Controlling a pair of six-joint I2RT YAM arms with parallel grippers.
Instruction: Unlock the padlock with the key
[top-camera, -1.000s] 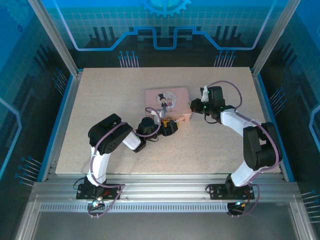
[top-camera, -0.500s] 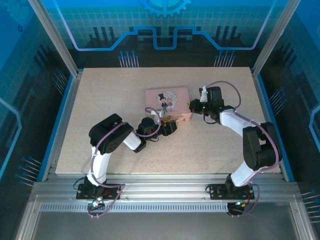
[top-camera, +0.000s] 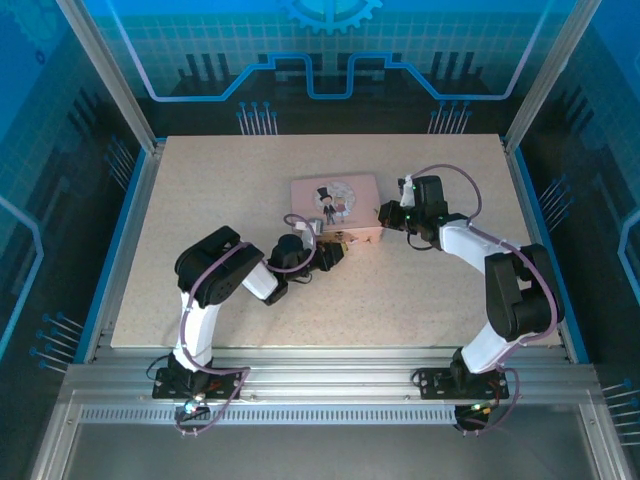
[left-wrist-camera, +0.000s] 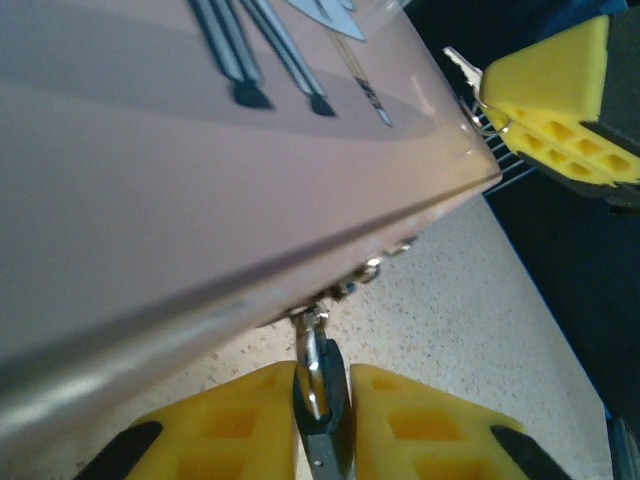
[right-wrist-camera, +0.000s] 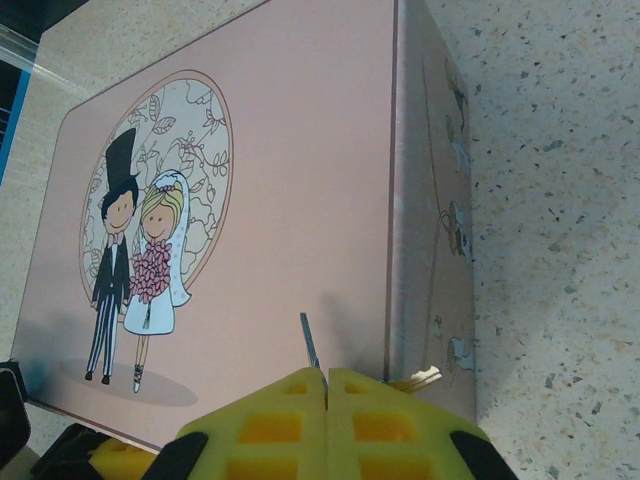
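Inspecting progress against the task: both items are in hand, but the unlocking itself is judged not yet started.

1. Left gripper (left-wrist-camera: 322, 380): at the bottom centre of its wrist view, the yellow pads are pinched on the padlock (left-wrist-camera: 322, 448). The thin silvery shackle rises from between the pads towards a small metal fitting under the edge of the pink box (left-wrist-camera: 200, 170). Whether the shackle is latched cannot be told.

2. Right gripper (right-wrist-camera: 326, 378): at the bottom of its wrist view, the pads are pressed together on the key (right-wrist-camera: 308, 345). The thin blade stands up just above the pads, in front of the box lid. In the left wrist view the key's tip (left-wrist-camera: 458, 62) pokes out at the upper right, near the box corner and clear of the padlock.

3. Position: in the overhead view the box sits mid-surface (top-camera: 230, 190), with the left gripper at its lower edge and the right gripper at its right end.

4. Outstanding: bring the key to the keyway, insert it, turn it and free the shackle. The keyway is not visible, so alignment will likely need care.

5. Markings: no brand or legible writing found. The lid carries a cartoon couple (right-wrist-camera: 135, 260), a groom in a top hat and a bride with a bouquet.
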